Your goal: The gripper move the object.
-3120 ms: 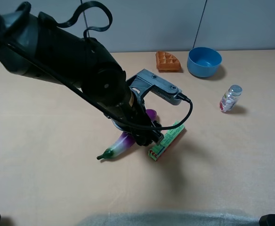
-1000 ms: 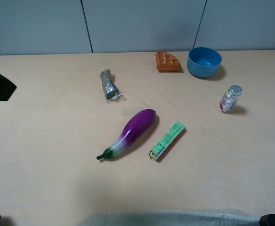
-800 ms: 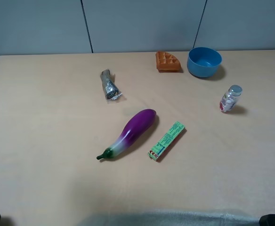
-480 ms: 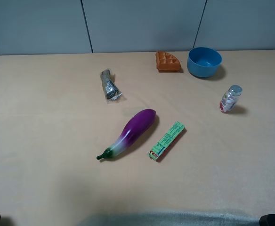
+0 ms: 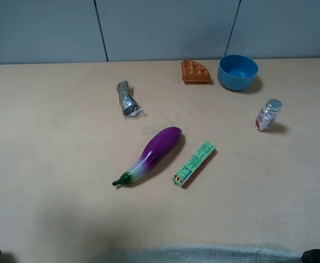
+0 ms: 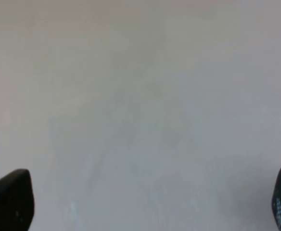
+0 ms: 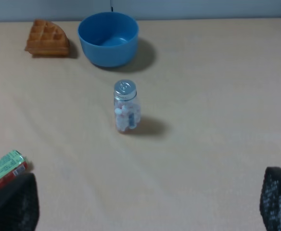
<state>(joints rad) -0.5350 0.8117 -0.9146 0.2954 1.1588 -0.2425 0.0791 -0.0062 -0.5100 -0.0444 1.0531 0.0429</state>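
The purple eggplant (image 5: 150, 153) lies free on the tan table (image 5: 50, 164) near the middle, green stem toward the front left, with nothing touching it. Neither arm shows in the exterior high view. In the left wrist view my left gripper (image 6: 145, 204) is open and empty over bare surface, with its dark fingertips (image 6: 8, 202) at the frame's edges. In the right wrist view my right gripper (image 7: 145, 202) is open and empty, fingertips (image 7: 277, 199) far apart. The eggplant is in neither wrist view.
A green box (image 5: 194, 163) lies just right of the eggplant and shows in the right wrist view (image 7: 3, 168). A silver wrapper (image 5: 128, 99) lies behind it. An orange waffle (image 5: 195, 71), a blue bowl (image 5: 238, 71) and a small bottle (image 5: 268, 114) stand at the back right.
The left arm, which was over the eggplant, has drawn back to the left and out of the exterior high view. The eggplant and the other things have not moved.
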